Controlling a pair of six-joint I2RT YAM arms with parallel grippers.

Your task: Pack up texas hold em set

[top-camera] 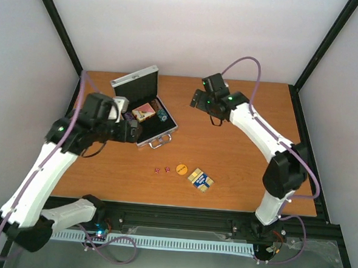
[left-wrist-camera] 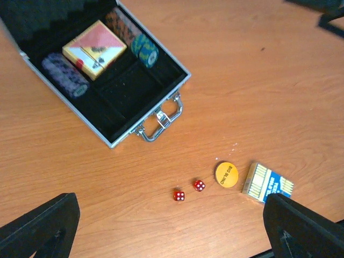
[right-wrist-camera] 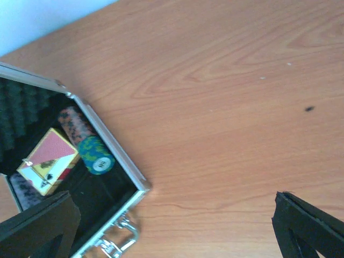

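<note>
The silver aluminium case (top-camera: 164,130) lies open at the table's back left, lid (top-camera: 135,80) raised. In the left wrist view its black tray (left-wrist-camera: 131,91) holds a red card deck (left-wrist-camera: 94,48), a purple chip stack (left-wrist-camera: 64,74), a reddish stack (left-wrist-camera: 121,24) and blue chips (left-wrist-camera: 144,49). Two red dice (left-wrist-camera: 179,195) (left-wrist-camera: 199,185), the orange button (left-wrist-camera: 226,174) and a blue card deck (left-wrist-camera: 267,183) lie on the table in front of the case. My left gripper (top-camera: 132,131) is open and empty above the case's near left edge. My right gripper (top-camera: 198,101) is open and empty, right of the case.
The case's handle (left-wrist-camera: 161,121) points toward the dice. The wooden table (top-camera: 245,150) is bordered by a black frame and white walls. In the right wrist view the case's corner (right-wrist-camera: 141,185) sits at the left, with bare wood (right-wrist-camera: 226,107) to its right.
</note>
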